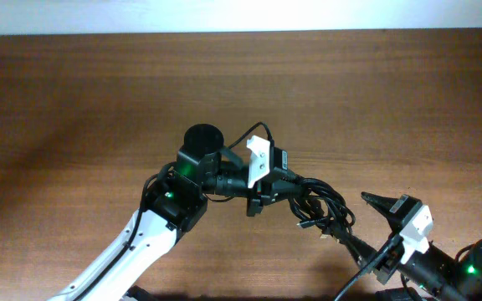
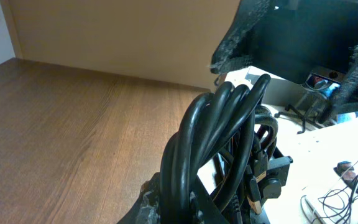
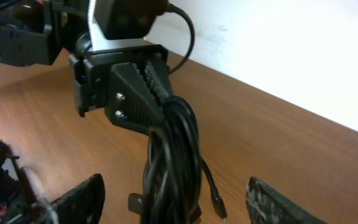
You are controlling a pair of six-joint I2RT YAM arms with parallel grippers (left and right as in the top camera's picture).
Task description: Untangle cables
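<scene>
- Closest in, the right end effector [image 1: 356, 224] stands released. Its two fingers [image 3: 79, 199] are spread wide either side of the hanging bundle, and neither visibly presses on it.
- Between those fingers the cables [image 3: 173, 155] drop as a thick black hank of looped strands. One loose strand trails off with a small dark plug [image 3: 217, 203] at its tip.
- Just above, the left end effector [image 3: 145, 93] is clenched on the top of the cables, its ridged jaw biting into the bundle as it hangs down. Whether the lower end touches the wood, I cannot tell.
- From overhead, the cables sit right of centre, strung between the two arms, with loops spilling toward the right one.
- In the left wrist view, several cords arch tightly together.
- Farther back, the brown worktop [image 1: 99, 100] runs to a pale wall [image 3: 303, 56].
</scene>
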